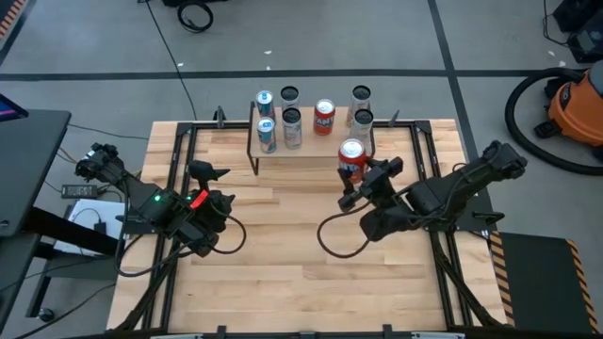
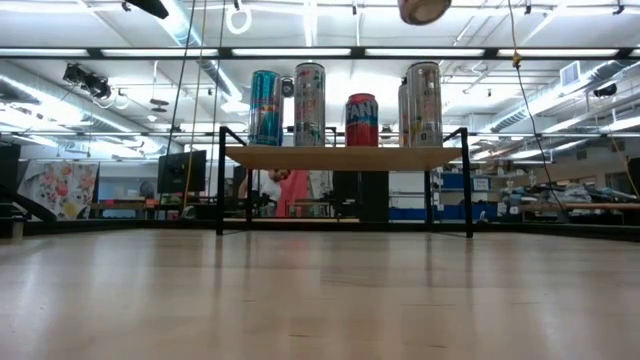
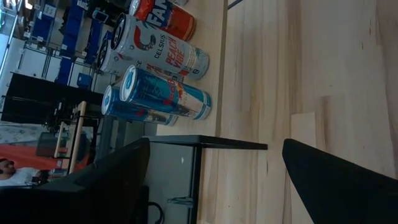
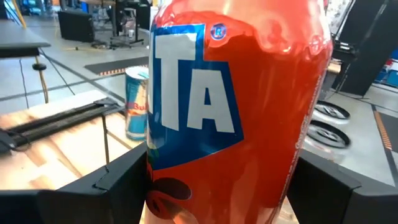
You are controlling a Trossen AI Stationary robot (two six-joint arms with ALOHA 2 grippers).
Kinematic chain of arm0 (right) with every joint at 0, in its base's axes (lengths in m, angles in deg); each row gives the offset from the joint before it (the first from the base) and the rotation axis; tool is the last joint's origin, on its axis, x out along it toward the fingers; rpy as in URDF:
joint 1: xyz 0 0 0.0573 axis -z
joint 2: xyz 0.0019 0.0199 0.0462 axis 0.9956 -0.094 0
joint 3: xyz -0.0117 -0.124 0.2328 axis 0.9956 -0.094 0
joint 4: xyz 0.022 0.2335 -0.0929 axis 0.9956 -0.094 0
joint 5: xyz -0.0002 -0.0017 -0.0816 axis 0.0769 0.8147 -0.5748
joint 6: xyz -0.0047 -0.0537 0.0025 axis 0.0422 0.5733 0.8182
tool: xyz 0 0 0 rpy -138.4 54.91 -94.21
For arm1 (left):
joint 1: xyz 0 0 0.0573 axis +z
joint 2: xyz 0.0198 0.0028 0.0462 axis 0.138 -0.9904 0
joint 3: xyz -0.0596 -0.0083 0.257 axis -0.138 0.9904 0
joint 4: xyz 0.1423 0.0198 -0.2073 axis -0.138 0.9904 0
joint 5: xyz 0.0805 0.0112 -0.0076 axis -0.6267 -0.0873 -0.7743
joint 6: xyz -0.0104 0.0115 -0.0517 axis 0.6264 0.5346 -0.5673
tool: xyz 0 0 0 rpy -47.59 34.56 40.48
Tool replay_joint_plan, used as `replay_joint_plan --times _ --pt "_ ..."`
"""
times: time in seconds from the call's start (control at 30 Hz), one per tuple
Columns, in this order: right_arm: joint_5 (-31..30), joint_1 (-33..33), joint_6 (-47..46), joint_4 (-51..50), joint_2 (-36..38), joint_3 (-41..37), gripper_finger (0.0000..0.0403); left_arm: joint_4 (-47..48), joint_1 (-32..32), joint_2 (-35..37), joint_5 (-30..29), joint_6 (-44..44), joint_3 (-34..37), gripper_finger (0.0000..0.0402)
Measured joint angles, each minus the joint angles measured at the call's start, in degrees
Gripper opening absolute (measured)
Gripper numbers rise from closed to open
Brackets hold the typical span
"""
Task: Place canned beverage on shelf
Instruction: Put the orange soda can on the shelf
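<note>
An orange soda can (image 1: 351, 160) hangs high over the table, just in front of the shelf's right end, with my right gripper (image 1: 364, 179) shut on it. In the low view only the can's bottom (image 2: 424, 8) shows, above the cans on the shelf. The shelf (image 1: 316, 146), a light-wood board on black legs (image 2: 345, 157), stands at the table's far edge. It carries several upright cans: blue (image 1: 267, 135), white (image 1: 292, 127), orange (image 1: 324, 117) and silver (image 1: 362, 121). My left gripper (image 1: 209, 174) waits open over the table's left half, pointing toward the shelf (image 3: 211, 186). My right gripper pinches the orange can between its two fingers, one on each side of the can's wall (image 4: 186, 186), on its lower half. The fingers (image 4: 118, 180) come nearly level from the table's near right side. The can stands upright, lifted clear of table and shelf.
Black rails (image 1: 179, 160) run along the table's left and right sides. The shelf's near middle part (image 1: 377, 149) is bare board. The wooden tabletop (image 1: 283, 264) stretches in front of the shelf. An orange vacuum (image 1: 575, 104) stands on the floor beyond the table's right.
</note>
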Motion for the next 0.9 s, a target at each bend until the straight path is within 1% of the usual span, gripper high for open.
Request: replay_joint_plan --times 0.1,0.3,0.37,0.43,0.47,0.63,0.77,0.9 --pt "1.5 1.3 4.8 6.0 -0.3 0.0 0.0314 0.0 0.0 0.0 0.0 0.0 0.0 0.0378" --pt "8.7 4.2 14.8 17.0 -0.3 0.0 0.0314 0.0 0.0 0.0 0.0 0.0 0.0 0.0378" --pt "11.9 5.6 17.1 19.3 -0.3 0.0 0.0314 0.0 0.0 0.0 0.0 0.0 0.0 0.0378" --pt "16.6 7.2 18.9 21.2 -0.3 0.0 0.0314 0.0 0.0 0.0 0.1 0.0 0.0 0.0378" --pt "18.4 7.9 19.7 22.4 -0.7 0.0 0.0314 0.0 0.0 0.0 0.4 0.0 0.0 0.0378" --pt "22.3 10.3 26.9 29.7 -3.4 0.0 0.0315 0.0 0.0 0.0 4.4 0.0 0.0 0.0378" --pt "25.6 12.9 28.7 32.9 -5.9 0.0 0.0316 0.1 0.0 0.0 6.3 -0.1 0.0 0.0378" --pt "30.1 15.9 28.7 33.8 -7.1 0.0 0.0316 0.2 0.0 0.0 6.3 -0.1 0.0 0.0378"
